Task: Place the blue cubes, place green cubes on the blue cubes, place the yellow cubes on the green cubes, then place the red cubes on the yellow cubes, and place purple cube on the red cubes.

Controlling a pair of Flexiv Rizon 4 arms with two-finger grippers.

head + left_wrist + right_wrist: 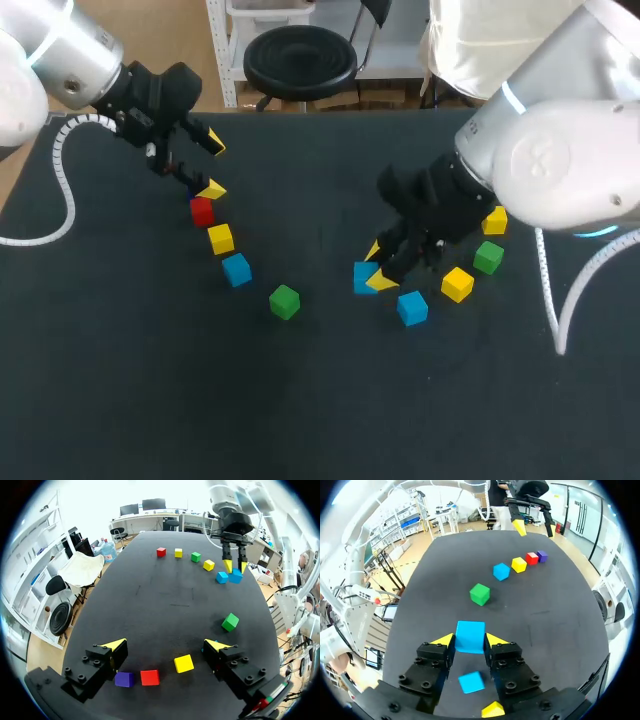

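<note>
Blue cube [470, 632], smooth and sharp-edged, sits clamped between the right gripper's [470, 640] yellow tips, held clear of the matte dark table [545, 605]. The left gripper [165, 646] hangs spread wide, the red cube [150, 677] just under it.

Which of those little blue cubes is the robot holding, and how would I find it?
Look at the black table top and find the big white right arm coming in from the right. Between its yellow-tipped jaws sits a small blue cube, touched on both sides. The two other blue cubes lie loose on the table; only this one is gripped.
</note>
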